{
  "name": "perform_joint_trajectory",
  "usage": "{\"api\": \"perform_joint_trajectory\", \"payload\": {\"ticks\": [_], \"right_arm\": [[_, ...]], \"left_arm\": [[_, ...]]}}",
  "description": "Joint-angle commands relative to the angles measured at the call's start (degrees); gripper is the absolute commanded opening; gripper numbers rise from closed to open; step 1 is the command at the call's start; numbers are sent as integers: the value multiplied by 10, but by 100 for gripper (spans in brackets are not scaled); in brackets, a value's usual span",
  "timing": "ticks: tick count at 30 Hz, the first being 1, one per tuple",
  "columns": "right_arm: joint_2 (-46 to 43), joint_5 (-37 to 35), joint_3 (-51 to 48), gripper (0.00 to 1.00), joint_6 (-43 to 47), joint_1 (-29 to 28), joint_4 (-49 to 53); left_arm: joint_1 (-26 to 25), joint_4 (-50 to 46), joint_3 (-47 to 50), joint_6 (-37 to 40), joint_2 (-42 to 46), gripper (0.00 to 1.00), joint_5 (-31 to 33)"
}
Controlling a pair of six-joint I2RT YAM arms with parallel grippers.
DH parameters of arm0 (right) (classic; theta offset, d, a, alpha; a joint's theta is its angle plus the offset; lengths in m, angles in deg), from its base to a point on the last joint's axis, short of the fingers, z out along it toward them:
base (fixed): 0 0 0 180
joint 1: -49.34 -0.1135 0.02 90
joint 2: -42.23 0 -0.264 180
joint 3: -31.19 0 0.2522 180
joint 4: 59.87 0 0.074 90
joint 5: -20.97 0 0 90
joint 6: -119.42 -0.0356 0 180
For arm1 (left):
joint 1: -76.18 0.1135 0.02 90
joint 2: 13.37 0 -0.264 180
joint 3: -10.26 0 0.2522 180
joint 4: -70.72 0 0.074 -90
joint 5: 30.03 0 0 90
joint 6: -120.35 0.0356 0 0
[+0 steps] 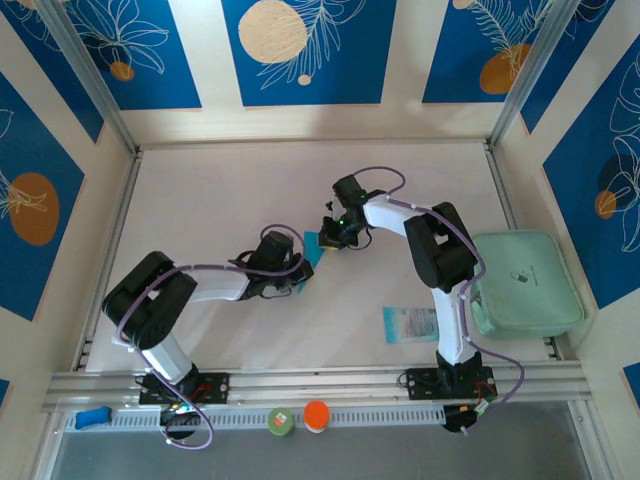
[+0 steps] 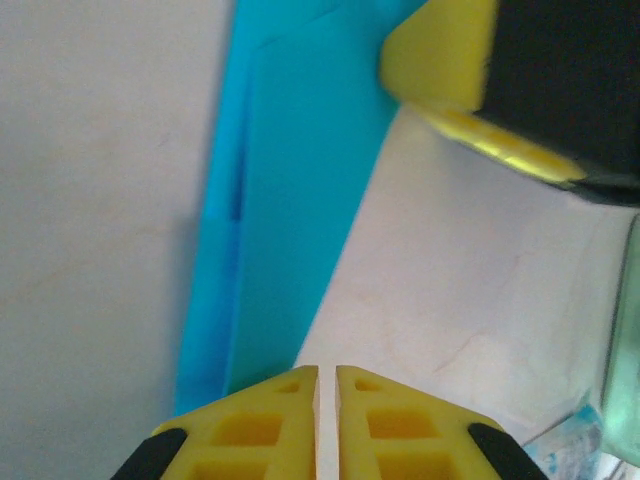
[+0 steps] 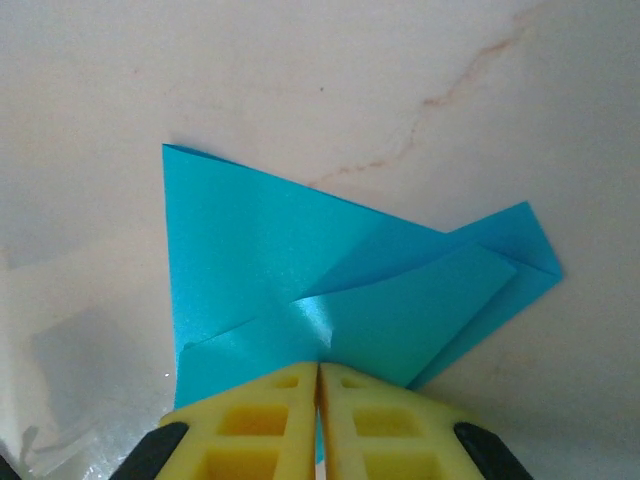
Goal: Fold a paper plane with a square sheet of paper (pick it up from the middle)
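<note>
At the table centre, the right claw is pinched shut on the part-folded turquoise paper. The left claw sits nearly closed at its other end; whether it grips is unclear. Uneven pulling could tear the paper or skew the creases.

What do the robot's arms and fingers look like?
The left arm and right arm are white and black chunks, with thin purple cables looping alongside. The right one has a green light. The left gripper and right gripper have yellow fingers with square hollows and black patches.
</note>
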Motion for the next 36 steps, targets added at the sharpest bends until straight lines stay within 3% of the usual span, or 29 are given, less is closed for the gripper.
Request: {"api": "perform_joint_trajectory", "payload": {"ticks": [1, 16, 22, 36], "right_arm": [[7, -5, -19, 11, -6, 5, 10], [-30, 32, -33, 11, 2, 11, -15], [-74, 95, -42, 11, 36, 5, -42], [-31, 55, -44, 11, 11, -26, -26]], "left_arm": [[9, -10, -33, 18, -8, 13, 4], [11, -33, -34, 9, -66, 7, 17], [11, -24, -19, 2, -75, 5, 3], [11, -22, -17, 5, -74, 4, -4]]}}
